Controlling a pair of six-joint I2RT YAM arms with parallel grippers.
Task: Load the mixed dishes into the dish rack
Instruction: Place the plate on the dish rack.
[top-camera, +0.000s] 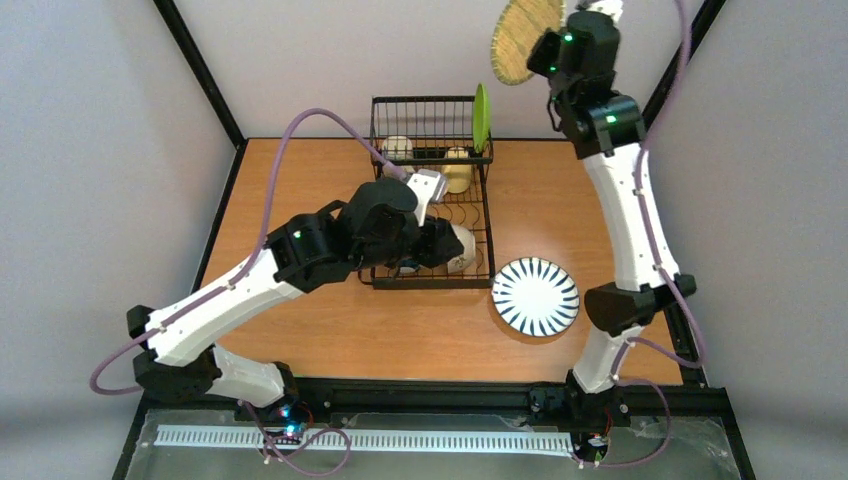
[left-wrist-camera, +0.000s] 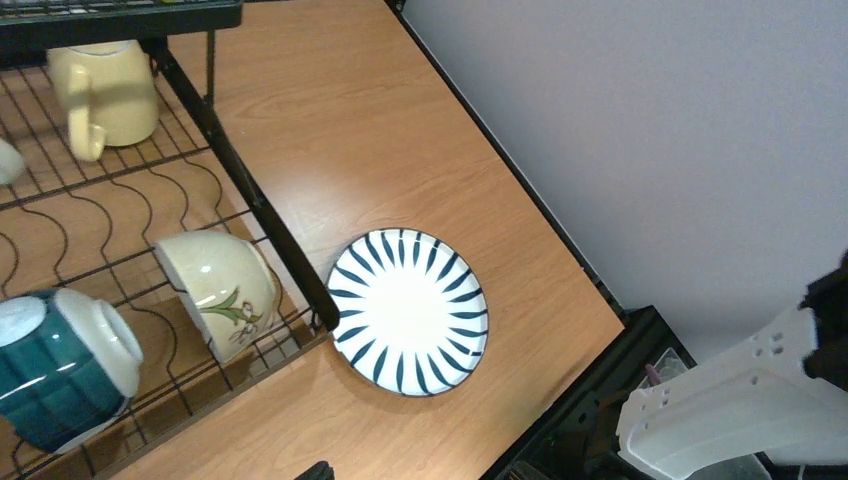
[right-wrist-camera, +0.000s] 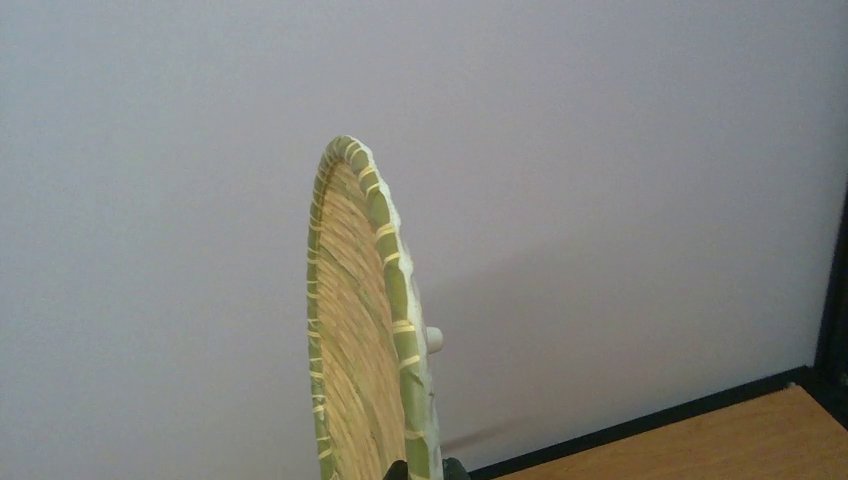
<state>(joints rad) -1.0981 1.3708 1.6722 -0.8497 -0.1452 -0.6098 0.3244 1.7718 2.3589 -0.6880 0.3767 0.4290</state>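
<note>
Holding a woven straw plate (top-camera: 525, 38) upright, high against the back wall, I am pinching its lower rim in my right gripper (right-wrist-camera: 425, 468). My left gripper (top-camera: 445, 245) is hovering spread wide over the dish rack (top-camera: 430, 103), apparently touching nothing. A striped white plate (top-camera: 535, 296) is lying on the table (top-camera: 330, 330), just beside the rack's right side.

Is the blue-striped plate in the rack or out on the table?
Out: the striped plate lies flat on the table, beside the dish rack, in no slot.
</note>
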